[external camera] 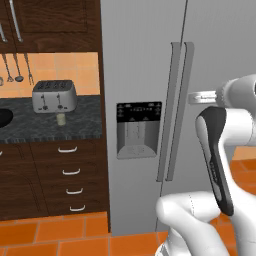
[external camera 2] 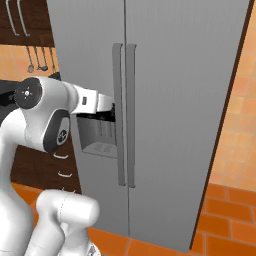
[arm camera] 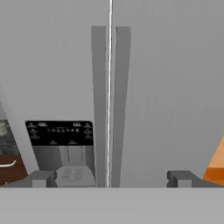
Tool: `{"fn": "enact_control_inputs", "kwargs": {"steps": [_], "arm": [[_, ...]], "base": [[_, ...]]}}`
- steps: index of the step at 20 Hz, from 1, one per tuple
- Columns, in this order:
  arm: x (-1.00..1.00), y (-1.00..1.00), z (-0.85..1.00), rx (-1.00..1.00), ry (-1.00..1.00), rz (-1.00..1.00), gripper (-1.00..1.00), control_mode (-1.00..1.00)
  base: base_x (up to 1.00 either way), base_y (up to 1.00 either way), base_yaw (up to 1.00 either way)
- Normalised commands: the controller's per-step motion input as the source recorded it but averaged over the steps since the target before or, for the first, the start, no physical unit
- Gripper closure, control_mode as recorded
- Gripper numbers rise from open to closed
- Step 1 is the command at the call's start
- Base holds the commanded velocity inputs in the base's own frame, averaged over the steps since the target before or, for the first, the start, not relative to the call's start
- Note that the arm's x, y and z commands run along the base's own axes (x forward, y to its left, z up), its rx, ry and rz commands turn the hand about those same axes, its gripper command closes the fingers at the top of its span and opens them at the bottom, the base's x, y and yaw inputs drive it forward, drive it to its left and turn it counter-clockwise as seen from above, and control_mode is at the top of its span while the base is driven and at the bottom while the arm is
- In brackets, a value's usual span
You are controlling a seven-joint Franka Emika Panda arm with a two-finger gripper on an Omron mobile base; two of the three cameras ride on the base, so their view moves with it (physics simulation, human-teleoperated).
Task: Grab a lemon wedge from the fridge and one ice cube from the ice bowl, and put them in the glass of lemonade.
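The light-grey fridge [external camera: 145, 60] stands shut, its two long vertical handles [external camera: 180, 110] side by side at the door seam. A black-panelled dispenser recess [external camera: 138, 129] is set in the left door. My gripper [arm camera: 111, 179] is open, its fingertips [arm camera: 41, 178] spread wide, and it faces the pair of handles [arm camera: 109, 105] from a short distance. From the right base view the gripper [external camera 2: 112, 111] is just left of the handles [external camera 2: 124, 115]. The glass of lemonade [external camera: 61, 119] stands on the dark counter in front of the toaster. The black ice bowl [external camera: 3, 118] shows at the left edge. The lemon wedge and ice cube are hidden.
A silver four-slot toaster [external camera: 54, 96] sits on the speckled counter [external camera: 85, 122]. Dark wood drawers [external camera: 70, 172] lie below it, and utensils [external camera: 17, 67] hang on the orange wall. Orange tiled floor [external camera 2: 230, 215] runs right of the fridge.
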Motion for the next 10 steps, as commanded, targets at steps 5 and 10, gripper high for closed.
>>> {"fn": "enact_control_inputs", "kwargs": {"steps": [5, 10], "arm": [[0.62, 0.00, -0.06, -0.03, 0.02, -0.04, -1.00, -1.00], [0.72, -0.28, -0.02, 0.00, 0.11, -0.06, -1.00, -1.00]], "base": [[0.00, 0.00, 0.00], [0.00, 0.00, 0.00]]}}
